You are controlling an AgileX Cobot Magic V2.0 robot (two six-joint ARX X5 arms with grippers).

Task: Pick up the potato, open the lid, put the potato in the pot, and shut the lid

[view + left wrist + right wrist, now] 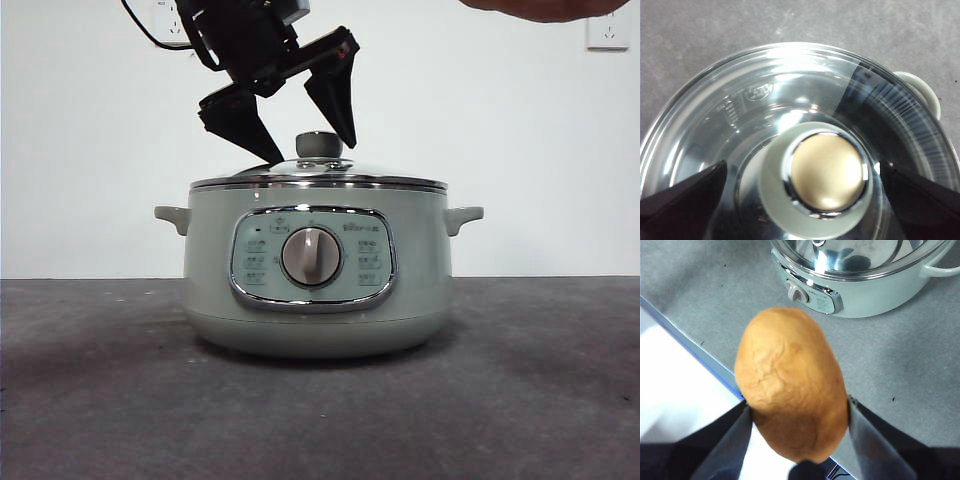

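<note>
A dark grey tabletop runs back to a white wall, and at centre frame the sage-green pot (318, 275) stands with its dial facing the camera and the glass lid (318, 178) still seated. Above it, the left gripper (305, 128) hangs with jaws spread wide and empty, straddling the knob (826, 172), seemingly to lift the lid. The right gripper (799, 412) is clamped on the potato (792, 382) across its width, long axis pointing out from the jaws, held aloft near the table's edge, likely waiting for the pot to open.

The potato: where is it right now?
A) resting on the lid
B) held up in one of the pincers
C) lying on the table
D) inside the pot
B: the potato sits clamped in the right pincer, up off the table, while the lid is on the pot.
</note>
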